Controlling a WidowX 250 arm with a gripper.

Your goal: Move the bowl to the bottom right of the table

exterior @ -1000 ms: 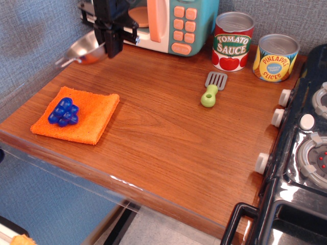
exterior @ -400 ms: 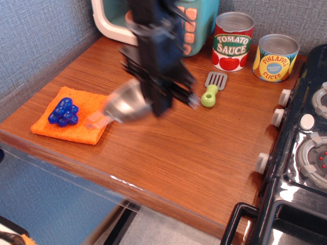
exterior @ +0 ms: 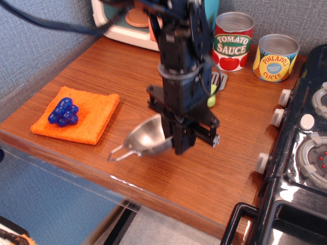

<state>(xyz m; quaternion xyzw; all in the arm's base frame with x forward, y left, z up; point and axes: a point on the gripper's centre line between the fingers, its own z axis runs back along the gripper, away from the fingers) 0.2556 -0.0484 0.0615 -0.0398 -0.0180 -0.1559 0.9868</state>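
Note:
The shiny steel bowl (exterior: 146, 139) hangs tilted just above the brown wooden table (exterior: 225, 168), near the middle of its front edge. One wire loop handle sticks out to the lower left. My black gripper (exterior: 176, 144) comes down from above and is shut on the bowl's right rim. The arm hides the bowl's far side.
An orange cloth (exterior: 76, 115) with blue toy grapes (exterior: 63, 112) lies front left. A green spatula (exterior: 213, 91) is partly hidden behind the arm. A tomato sauce can (exterior: 233, 41) and a pineapple can (exterior: 276, 57) stand at the back. A black toy stove (exterior: 301, 153) borders the right, a toy microwave (exterior: 138, 23) the back.
The gripper carried the bowl from the back left corner by the microwave, across the table, to the front middle, and lower toward the tabletop.

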